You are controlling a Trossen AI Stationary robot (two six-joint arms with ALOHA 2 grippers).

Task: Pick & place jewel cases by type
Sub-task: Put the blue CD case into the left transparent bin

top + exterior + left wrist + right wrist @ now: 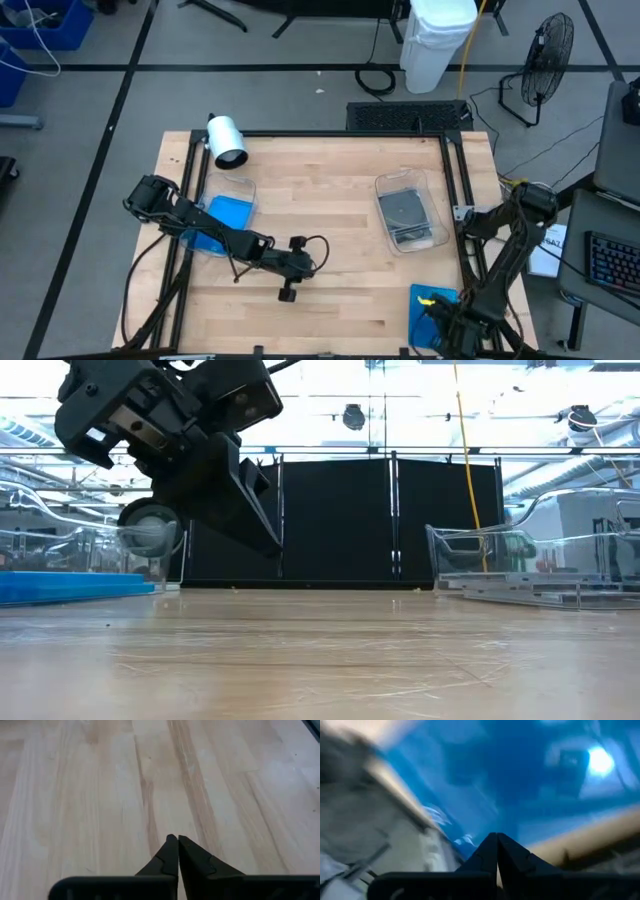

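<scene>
High view: left pincer [288,293] closed, empty; right pincer [437,312] closed above a blue jewel case [433,305]; no legible writing.

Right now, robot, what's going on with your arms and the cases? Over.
Left tool shut, empty, above bare wood. Right tool shut moving above flat blue plastic jewel case at table's near edge. Nothing blocking.

Overhead and level low views share the table [340,290]; wrist cameras close
</scene>
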